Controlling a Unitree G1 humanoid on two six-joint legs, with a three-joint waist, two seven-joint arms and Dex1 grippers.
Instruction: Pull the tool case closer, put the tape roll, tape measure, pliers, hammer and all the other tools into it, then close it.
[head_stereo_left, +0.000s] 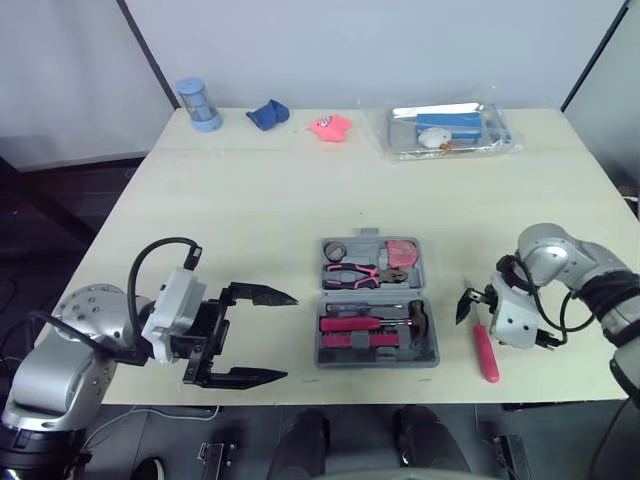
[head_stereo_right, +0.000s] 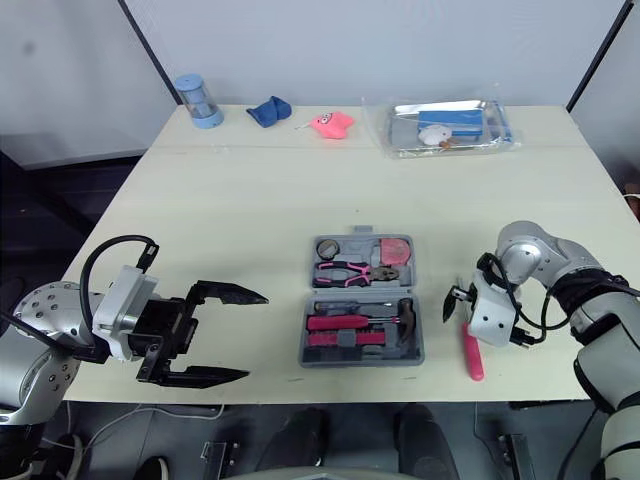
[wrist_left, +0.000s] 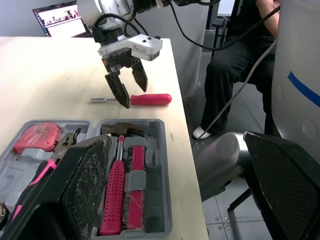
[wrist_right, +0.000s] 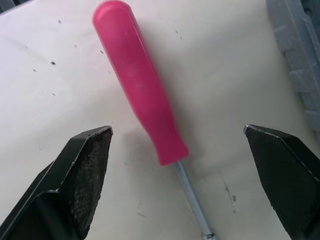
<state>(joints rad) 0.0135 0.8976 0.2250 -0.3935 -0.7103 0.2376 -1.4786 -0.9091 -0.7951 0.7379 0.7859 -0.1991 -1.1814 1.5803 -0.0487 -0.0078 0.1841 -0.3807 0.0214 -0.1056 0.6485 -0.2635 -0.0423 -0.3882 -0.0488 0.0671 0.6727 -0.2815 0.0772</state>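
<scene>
One pink screwdriver (head_stereo_left: 486, 352) lies on the table just right of the open tool case (head_stereo_left: 375, 292), so the right gripper (head_stereo_left: 468, 305) hangs over it, jaws apart for grasping, while the left gripper (head_stereo_left: 285, 336) idles, jaws also spread.

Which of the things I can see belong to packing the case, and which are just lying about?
Job:
case
screwdriver, outside it, under the right hand
pliers, hammer, tape measure and tape roll, in the case

Lying about, at the back:
blue jar
blue cloth
pink item
clear bag
</scene>
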